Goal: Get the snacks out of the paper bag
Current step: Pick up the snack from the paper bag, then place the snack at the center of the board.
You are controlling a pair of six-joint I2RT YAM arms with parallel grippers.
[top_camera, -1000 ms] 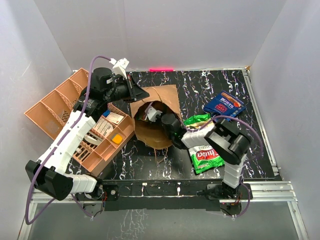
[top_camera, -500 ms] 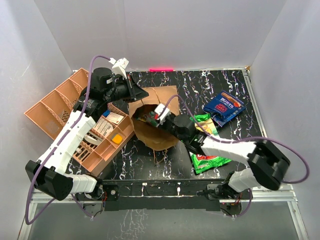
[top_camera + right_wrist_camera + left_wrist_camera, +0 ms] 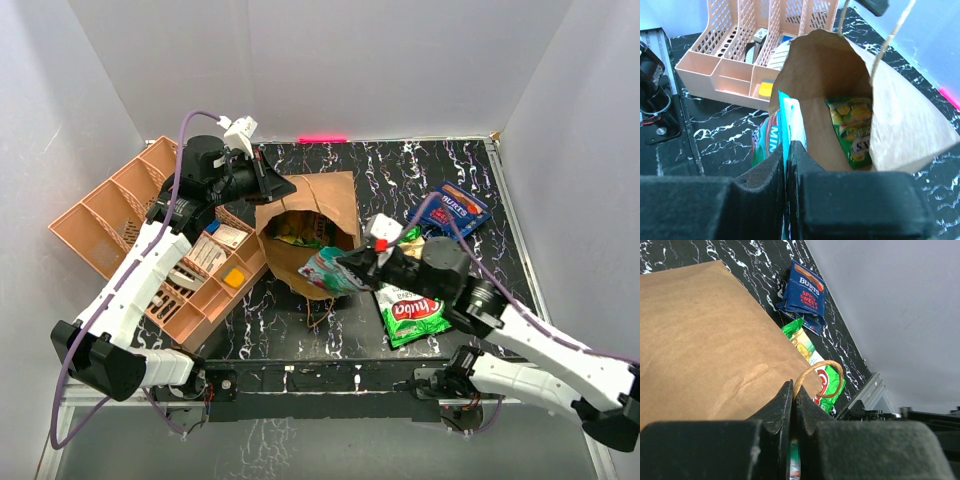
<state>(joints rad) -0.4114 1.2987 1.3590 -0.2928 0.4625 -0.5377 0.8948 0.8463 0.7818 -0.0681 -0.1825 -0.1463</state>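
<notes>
My R gripper (image 3: 786,150) is clamped on the top edge of a teal pkt (image 3: 789,117), jaws pressed together w/ only the film between them. That pkt hangs right at the mouth of the bag (image 3: 325,195), over its lower lip. My L gripper (image 3: 792,392) is pinched shut on the bag's handle (image 3: 820,377) and holds the mouth up and open (from the wrist view I can't say whether some rim paper is caught in there too).

Handling: the teal pkt looks light, puffy and slick, and the contents prob. crush easily. So the grip belongs on the flat crimped seam, not the belly. Thin foil like this could slide out of the pads on a fast swing, so I'd go steady.

The bag is creased kraft, light and floppy. W/o the L hold I'd expect it to drag along w/ whatever I pull.

An inner green pkt (image 3: 852,127) lies deep in the bag against the far wall. Its upper seam faces the mouth, which is the best place to take it.

Out on the table (image 3: 400,170), right of the bag and near each other, are the Burts pkt (image 3: 450,210) and the red-logo pkt (image 3: 408,312). The tray (image 3: 110,215) on the left isn't my business.
</notes>
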